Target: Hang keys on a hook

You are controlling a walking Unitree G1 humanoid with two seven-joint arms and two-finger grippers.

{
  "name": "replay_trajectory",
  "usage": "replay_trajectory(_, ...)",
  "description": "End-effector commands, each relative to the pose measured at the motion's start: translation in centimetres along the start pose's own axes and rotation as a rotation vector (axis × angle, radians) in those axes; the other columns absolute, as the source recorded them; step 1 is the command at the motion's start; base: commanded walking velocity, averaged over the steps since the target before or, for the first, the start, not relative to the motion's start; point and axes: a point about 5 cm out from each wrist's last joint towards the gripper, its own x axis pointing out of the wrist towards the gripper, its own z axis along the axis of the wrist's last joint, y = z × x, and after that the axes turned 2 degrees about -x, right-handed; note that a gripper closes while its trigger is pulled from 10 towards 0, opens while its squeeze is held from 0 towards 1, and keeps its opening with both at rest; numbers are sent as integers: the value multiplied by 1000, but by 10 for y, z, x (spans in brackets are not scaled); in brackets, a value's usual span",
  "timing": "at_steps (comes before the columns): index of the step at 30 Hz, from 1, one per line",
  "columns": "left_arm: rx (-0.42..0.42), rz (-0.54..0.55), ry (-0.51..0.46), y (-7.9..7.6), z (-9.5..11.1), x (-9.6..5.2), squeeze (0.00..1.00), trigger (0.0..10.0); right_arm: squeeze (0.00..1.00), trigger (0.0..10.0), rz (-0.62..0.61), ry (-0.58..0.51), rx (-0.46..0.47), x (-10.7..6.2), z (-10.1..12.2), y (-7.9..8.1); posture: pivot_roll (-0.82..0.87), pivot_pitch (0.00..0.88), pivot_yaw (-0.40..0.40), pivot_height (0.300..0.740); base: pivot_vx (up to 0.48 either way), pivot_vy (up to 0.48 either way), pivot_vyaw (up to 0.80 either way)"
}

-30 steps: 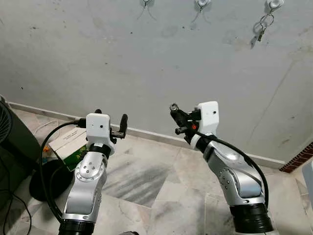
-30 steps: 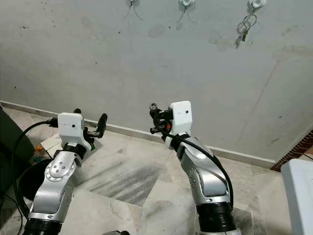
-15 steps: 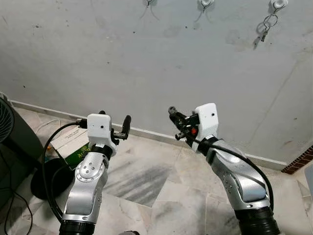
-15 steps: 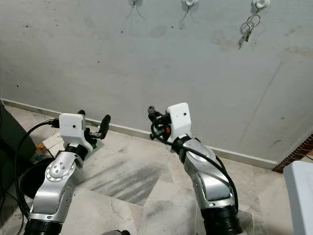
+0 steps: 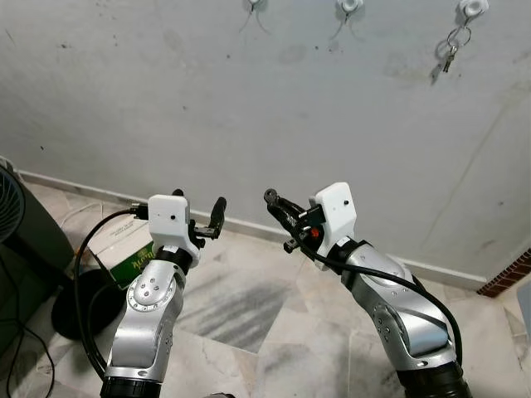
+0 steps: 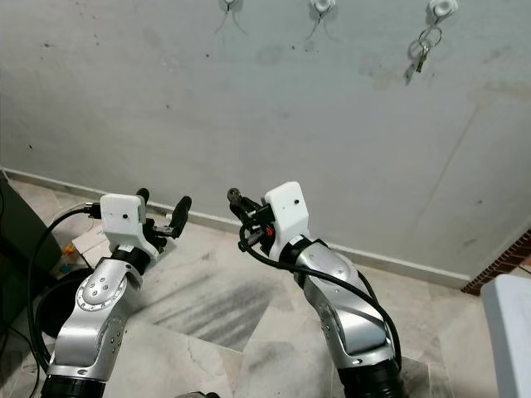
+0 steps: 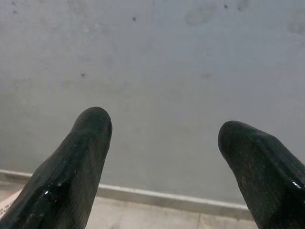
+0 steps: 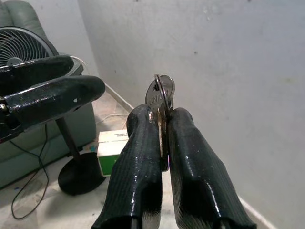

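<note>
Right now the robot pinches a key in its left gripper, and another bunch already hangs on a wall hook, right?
Not quite: the key is pinched in the right gripper, as the right wrist view shows. The left gripper is open and holds nothing. The rest holds: a bunch of keys hangs on a hook on the wall.

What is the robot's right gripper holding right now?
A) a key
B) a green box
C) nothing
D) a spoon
A: in the right wrist view, the right gripper has its two black fingers pinched shut on a silver key, whose round head sticks out above the fingertips.
</note>
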Motion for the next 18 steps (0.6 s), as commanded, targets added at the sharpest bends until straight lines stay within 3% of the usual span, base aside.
replay_trajectory(1,3,-5,-1,3,3,-1,0,10000,0,10000,0,-37,-21,-1,7,3,-48,86,41,740,307,262,0)
replay_trajectory(9,0,-12,2,3,2,-2,0,10000,0,10000,-24,-39,-38,-2,7,-1,-47,86,41,740,309,275,0)
replay_trajectory(18,-4,-23,7,1,2,-1,0,10000,0,10000,-141,-80,-85,-3,14,-14,-48,87,43,740,310,284,0)
